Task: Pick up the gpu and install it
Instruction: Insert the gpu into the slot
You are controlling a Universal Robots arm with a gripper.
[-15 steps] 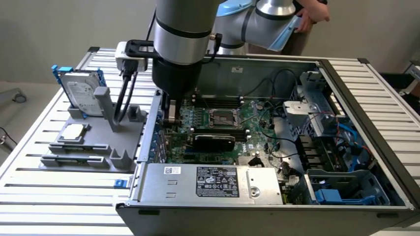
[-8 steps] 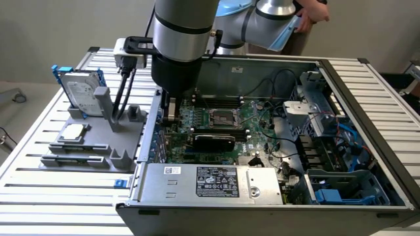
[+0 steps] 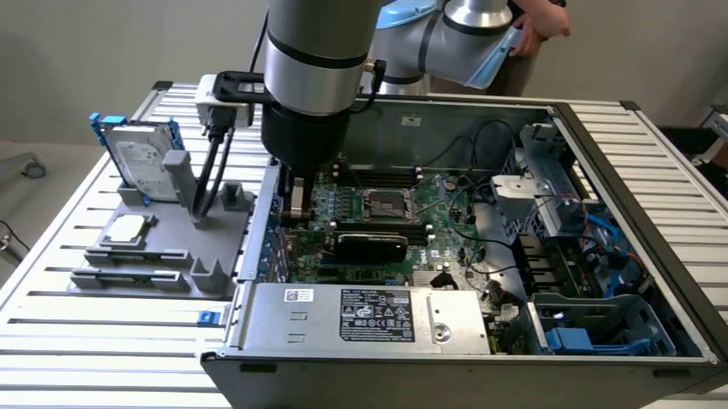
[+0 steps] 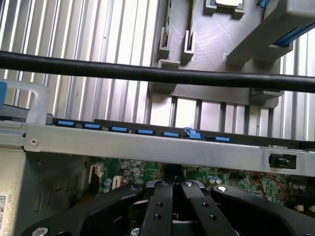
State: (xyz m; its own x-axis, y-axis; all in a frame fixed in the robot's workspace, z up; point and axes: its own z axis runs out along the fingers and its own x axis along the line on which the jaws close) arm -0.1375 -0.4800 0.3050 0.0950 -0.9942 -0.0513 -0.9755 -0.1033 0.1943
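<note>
Fingers point(image 4: 158, 212) pressed together, nothing seen between, low over board point(image 3: 446, 192) by case wall point(image 4: 147, 146). Gpu point(image 3: 371, 245) lay on board just beside me, toward exterior view's right, long axis running away from wall.

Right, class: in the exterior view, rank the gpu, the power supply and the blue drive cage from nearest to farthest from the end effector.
From the end effector:
1. gpu, beside it on the motherboard.
2. power supply, along the case's near wall.
3. blue drive cage, corner at the exterior view's right.
</note>
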